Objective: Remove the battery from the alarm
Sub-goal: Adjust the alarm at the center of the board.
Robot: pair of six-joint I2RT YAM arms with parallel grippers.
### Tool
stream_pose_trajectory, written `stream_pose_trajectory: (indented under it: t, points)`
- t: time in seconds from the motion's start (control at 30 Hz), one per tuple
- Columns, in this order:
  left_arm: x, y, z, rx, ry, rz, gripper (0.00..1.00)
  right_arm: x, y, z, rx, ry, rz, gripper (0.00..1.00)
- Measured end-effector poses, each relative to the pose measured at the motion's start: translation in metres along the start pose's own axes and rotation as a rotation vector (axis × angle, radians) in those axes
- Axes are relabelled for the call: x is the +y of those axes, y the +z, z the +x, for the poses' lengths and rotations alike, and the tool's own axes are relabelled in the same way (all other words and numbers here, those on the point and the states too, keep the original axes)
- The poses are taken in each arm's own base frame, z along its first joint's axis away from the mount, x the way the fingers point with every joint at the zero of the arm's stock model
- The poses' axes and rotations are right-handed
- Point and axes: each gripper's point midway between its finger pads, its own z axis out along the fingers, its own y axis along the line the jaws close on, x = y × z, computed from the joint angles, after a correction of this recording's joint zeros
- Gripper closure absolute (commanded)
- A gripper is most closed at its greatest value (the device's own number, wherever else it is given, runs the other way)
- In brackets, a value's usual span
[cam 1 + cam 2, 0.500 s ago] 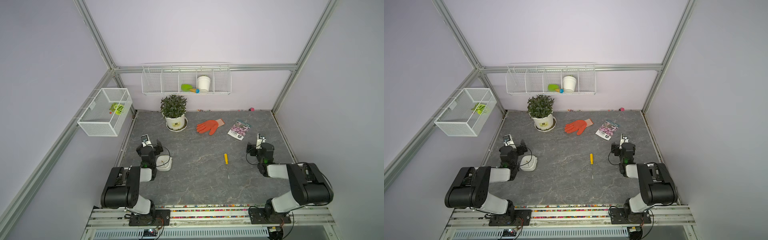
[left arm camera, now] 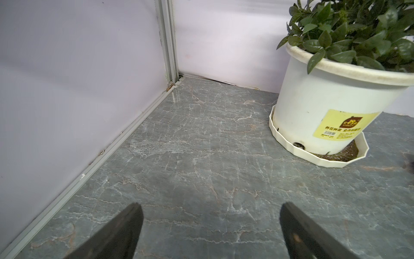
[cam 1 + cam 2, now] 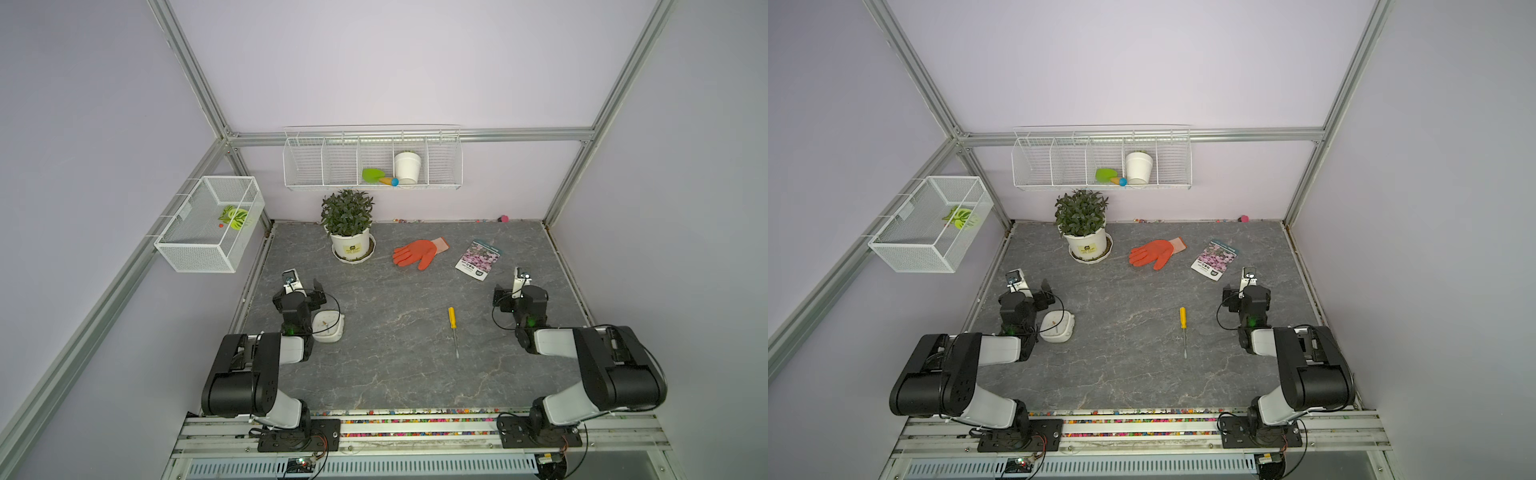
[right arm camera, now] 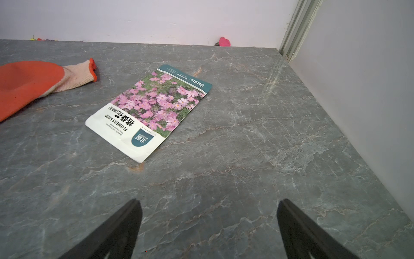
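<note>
Clearly, the job is only beginning: the alarm (image 3: pixel 328 327) is lying dial-up on the tabletop (image 3: pixel 395 374), close to its left edge and just beside the left arm's wrist, and nothing is gripping it. The battery is not showing in any view; presumably it is sitting in the back, which is facing down.

The left fingers (image 2: pixel 125 231) are standing wide apart and empty, pointing toward the far left corner, past the alarm rather than at it. The right fingers (image 4: pixel 298 226) are likewise spread and empty near the right edge, facing the seed packet (image 4: pixel 152 109) and the orange glove (image 4: pixel 26 87).

The next move is probably calling for the left arm to draw back over the alarm and turn it over so its back is facing up. The smooth rounded casing is likely to slide, so pinning it with one arm seems wise. The yellow screwdriver (image 3: pixel 453 328) is lying between the arms, untouched.

As for containers, the wire rack (image 3: pixel 307 166) on the back wall is holding a green scoop (image 3: pixel 371 174) and a white pot (image 3: pixel 407 166) side by side, seemingly in neighbouring compartments. The mesh basket (image 3: pixel 191 257) on the left wall is holding a green leaf-shaped piece (image 3: pixel 235 216) and a small red speck (image 3: pixel 220 225). The potted plant (image 3: pixel 347 212) is standing in a saucer (image 2: pixel 291 145) near the far edge.
</note>
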Motion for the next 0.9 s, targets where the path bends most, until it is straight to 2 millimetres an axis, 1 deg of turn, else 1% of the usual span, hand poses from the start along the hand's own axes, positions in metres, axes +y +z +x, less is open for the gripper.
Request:
stream_pose_trajectory:
  t: [0.07, 0.1, 0.17, 0.27, 0.33, 0.4, 0.43, 0.5, 0.57, 0.63, 0.67, 0.73, 0.77, 0.8, 0.87, 0.9]
  points:
    - [0.001, -0.002, -0.002, 0.000, -0.001, -0.007, 0.00, -0.002, -0.004, -0.005, -0.012, 0.002, 0.007, 0.02]
    - [0.003, -0.005, -0.006, 0.000, -0.004, -0.015, 0.00, -0.003, -0.008, -0.010, -0.021, 0.005, 0.010, 0.02]
    - [0.006, -0.013, -0.023, -0.034, -0.018, -0.025, 0.00, -0.005, -0.019, -0.026, -0.043, 0.010, 0.010, 0.02]
    - [0.009, -0.032, -0.065, -0.111, -0.076, -0.028, 0.00, -0.004, -0.032, -0.059, -0.087, 0.043, -0.013, 0.02]
    - [0.008, -0.045, -0.098, -0.148, -0.135, -0.014, 0.00, 0.006, -0.043, -0.085, -0.129, 0.096, -0.080, 0.02]
    - [0.006, -0.055, -0.128, -0.167, -0.201, 0.004, 0.00, 0.018, -0.050, -0.102, -0.148, 0.151, -0.163, 0.02]
    - [0.005, -0.059, -0.138, -0.165, -0.233, 0.009, 0.00, 0.027, -0.053, -0.109, -0.146, 0.186, -0.214, 0.02]
    - [0.002, -0.065, -0.149, -0.125, -0.297, 0.029, 0.00, 0.051, -0.059, -0.116, -0.109, 0.247, -0.331, 0.03]
    - [-0.002, -0.069, -0.146, -0.065, -0.339, 0.048, 0.00, 0.079, -0.065, -0.117, -0.052, 0.288, -0.436, 0.03]
    - [-0.006, -0.071, -0.129, 0.027, -0.373, 0.061, 0.00, 0.116, -0.073, -0.117, 0.024, 0.311, -0.561, 0.03]
    - [-0.007, -0.071, -0.117, 0.082, -0.383, 0.060, 0.00, 0.138, -0.079, -0.115, 0.071, 0.316, -0.629, 0.03]
    - [-0.009, -0.074, -0.089, 0.199, -0.401, 0.052, 0.00, 0.180, -0.092, -0.106, 0.167, 0.317, -0.749, 0.03]
    - [-0.010, -0.076, -0.077, 0.251, -0.412, 0.051, 0.00, 0.190, -0.096, -0.103, 0.199, 0.324, -0.778, 0.02]
    - [-0.010, -0.078, -0.068, 0.292, -0.424, 0.050, 0.00, 0.217, -0.106, -0.093, 0.267, 0.318, -0.846, 0.03]
    - [-0.009, -0.080, -0.055, 0.346, -0.456, 0.046, 0.00, 0.240, -0.115, -0.082, 0.338, 0.320, -0.900, 0.02]
    - [-0.006, -0.081, -0.047, 0.376, -0.483, 0.040, 0.00, 0.258, -0.123, -0.073, 0.392, 0.320, -0.937, 0.03]
